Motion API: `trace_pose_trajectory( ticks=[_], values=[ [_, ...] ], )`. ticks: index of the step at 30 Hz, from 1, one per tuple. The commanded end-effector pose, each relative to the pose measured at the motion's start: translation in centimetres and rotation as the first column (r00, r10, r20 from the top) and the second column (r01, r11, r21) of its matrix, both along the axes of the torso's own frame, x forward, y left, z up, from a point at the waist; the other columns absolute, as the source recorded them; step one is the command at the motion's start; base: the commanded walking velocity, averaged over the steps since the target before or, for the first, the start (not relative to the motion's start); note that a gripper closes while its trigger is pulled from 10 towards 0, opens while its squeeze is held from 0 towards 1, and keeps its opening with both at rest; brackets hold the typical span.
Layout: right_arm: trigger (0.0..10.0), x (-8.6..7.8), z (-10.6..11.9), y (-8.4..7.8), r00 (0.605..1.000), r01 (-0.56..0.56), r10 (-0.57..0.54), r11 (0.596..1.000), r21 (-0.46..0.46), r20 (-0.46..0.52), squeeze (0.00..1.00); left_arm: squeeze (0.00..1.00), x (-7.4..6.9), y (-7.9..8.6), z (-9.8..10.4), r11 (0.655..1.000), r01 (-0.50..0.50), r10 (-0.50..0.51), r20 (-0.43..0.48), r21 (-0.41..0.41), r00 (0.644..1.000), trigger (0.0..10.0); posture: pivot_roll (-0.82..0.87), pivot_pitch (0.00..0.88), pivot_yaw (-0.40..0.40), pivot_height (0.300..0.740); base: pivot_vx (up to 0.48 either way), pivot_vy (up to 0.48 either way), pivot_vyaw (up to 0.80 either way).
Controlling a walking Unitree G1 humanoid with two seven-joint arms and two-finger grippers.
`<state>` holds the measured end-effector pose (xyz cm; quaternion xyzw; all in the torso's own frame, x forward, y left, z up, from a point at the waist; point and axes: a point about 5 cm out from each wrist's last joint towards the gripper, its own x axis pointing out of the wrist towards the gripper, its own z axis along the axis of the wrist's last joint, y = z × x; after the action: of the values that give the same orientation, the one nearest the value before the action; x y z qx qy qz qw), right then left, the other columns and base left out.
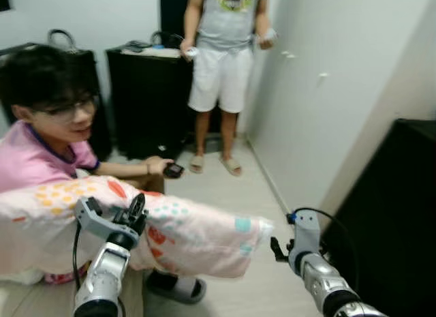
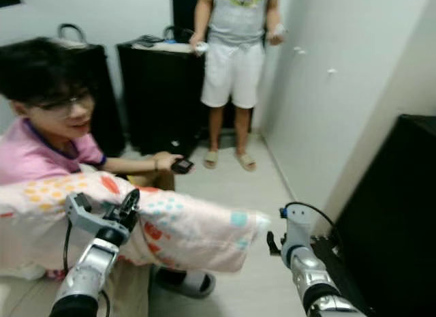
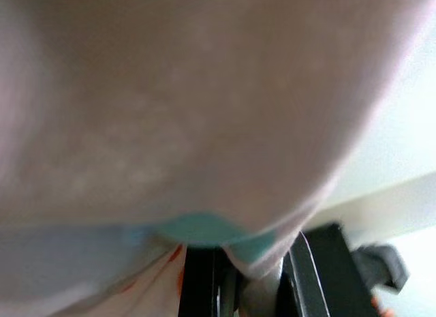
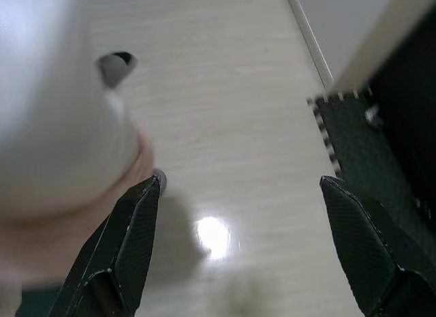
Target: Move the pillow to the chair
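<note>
We see our left pincer (image 1: 136, 209) clamped on the pillow (image 1: 184, 235), a pale one with coloured spots, held up in the air in front of us, across a seated person in a pink shirt (image 1: 34, 160). Our right pincer (image 4: 238, 255) hangs over the pale wood floor (image 4: 225, 112), fingers spread wide apart, just beside the pillow's end. A second person (image 1: 221, 65) stands further back by a dark cabinet (image 1: 146, 92).
</note>
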<state>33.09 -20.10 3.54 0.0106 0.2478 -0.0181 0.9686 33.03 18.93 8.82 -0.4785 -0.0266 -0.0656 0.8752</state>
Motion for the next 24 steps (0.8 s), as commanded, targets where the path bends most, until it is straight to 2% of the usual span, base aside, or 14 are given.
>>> trace_pose_trajectory(
  ticks=[1,2,6,11,14,15,16,18,20,23,24],
  values=[
    [10.0,-0.2,-0.2,-0.3,1.000,0.004,-0.004,1.000,-0.013,-0.019,0.00,0.00,0.7,-0.4,1.2,1.000,0.010,-0.011,0.049,0.020,0.999,10.0,-0.03,0.016,-0.040,0.740,0.000,0.000,-0.77],
    [10.0,-0.2,-0.2,-0.2,1.000,0.006,-0.006,1.000,-0.009,-0.019,0.00,0.00,0.7,-0.3,1.0,0.999,-0.009,0.007,0.038,0.048,0.999,10.0,-0.03,0.014,-0.041,0.740,0.000,0.000,-0.77],
    [10.0,-0.3,-0.4,-0.1,1.000,0.003,-0.003,1.000,-0.006,-0.023,0.00,0.00,0.6,0.0,0.7,0.997,-0.029,0.027,0.028,0.067,0.999,10.0,-0.03,0.016,-0.041,0.740,0.000,0.000,-0.77],
    [10.0,-0.5,-0.7,0.1,0.999,-0.001,0.001,1.000,-0.007,-0.033,0.00,0.00,0.1,2.4,-0.6,0.976,-0.138,0.148,-0.049,0.167,0.988,10.0,-0.02,0.018,-0.039,0.740,0.000,0.000,-0.77],
    [10.0,-0.5,-0.7,0.1,0.999,-0.001,0.001,1.000,-0.010,-0.034,0.00,0.00,-0.1,3.2,-1.1,0.963,-0.164,0.186,-0.088,0.215,0.979,10.0,-0.02,0.019,-0.039,0.740,0.000,0.000,-0.77],
    [10.0,-0.5,-0.7,0.0,0.999,0.003,-0.004,1.000,-0.013,-0.037,0.00,0.00,-0.4,3.6,-1.6,0.952,-0.170,0.205,-0.116,0.256,0.972,10.0,-0.02,0.017,-0.040,0.740,0.000,0.000,-0.77],
    [10.0,-0.5,-0.7,0.0,0.999,0.003,-0.004,1.000,-0.013,-0.037,0.00,0.00,-0.4,3.6,-1.6,0.952,-0.170,0.205,-0.116,0.256,0.972,10.0,-0.02,0.017,-0.040,0.740,0.000,0.000,-0.77],
    [10.0,-0.7,-0.9,0.0,0.999,0.006,-0.006,1.000,-0.014,-0.044,0.00,0.00,-0.8,3.8,-2.3,0.923,-0.149,0.211,-0.142,0.354,0.967,10.0,-0.02,0.017,-0.039,0.740,0.000,0.000,-0.77],
    [10.0,-1.2,-1.5,0.0,0.997,0.004,-0.005,1.000,-0.018,-0.075,0.00,0.00,-1.7,3.7,-4.1,0.881,-0.085,0.202,-0.207,0.465,0.957,10.0,-0.02,0.019,-0.038,0.740,0.000,0.000,-0.77],
    [10.0,-1.7,-2.1,0.0,0.995,0.004,-0.006,1.000,-0.019,-0.099,0.00,0.00,-2.4,3.7,-5.2,0.866,-0.051,0.205,-0.260,0.497,0.944,10.0,-0.02,0.014,-0.039,0.740,0.000,0.000,-0.77],
    [10.0,-2.2,-2.8,0.1,0.992,-0.004,0.000,1.000,-0.027,-0.127,0.00,0.00,-3.2,3.8,-6.4,0.863,-0.030,0.215,-0.312,0.504,0.925,10.0,-0.02,0.015,-0.037,0.740,0.000,0.000,-0.77]
  ],
)
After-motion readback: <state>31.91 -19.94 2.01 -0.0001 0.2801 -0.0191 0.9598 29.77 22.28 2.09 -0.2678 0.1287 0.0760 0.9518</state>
